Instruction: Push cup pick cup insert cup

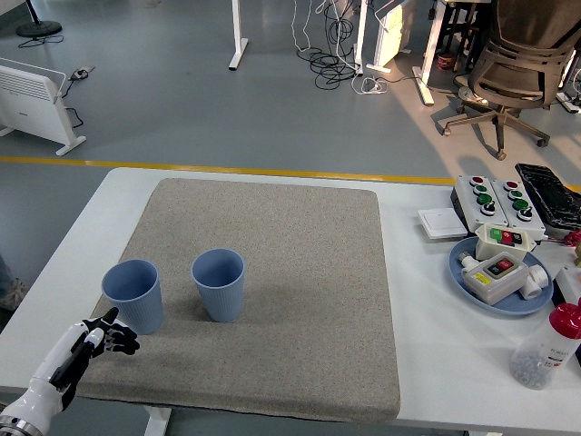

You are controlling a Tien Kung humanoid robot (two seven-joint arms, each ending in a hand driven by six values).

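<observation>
Two blue ribbed cups stand upright on a grey felt mat [300, 254]. The left cup [134, 295] is near the mat's left front corner. The right cup [219, 284] stands a short way to its right, apart from it. My left hand [107, 337] comes in from the lower left, fingers spread and holding nothing. It is just below and left of the left cup's base, close to it; I cannot tell whether it touches. The right hand is out of view.
At the right of the white table: a blue plate [465, 277] with button boxes, a grey button box [495, 198], a white switch plate [441, 223], a black tray [551, 193] and a red-capped clear bottle [547, 349].
</observation>
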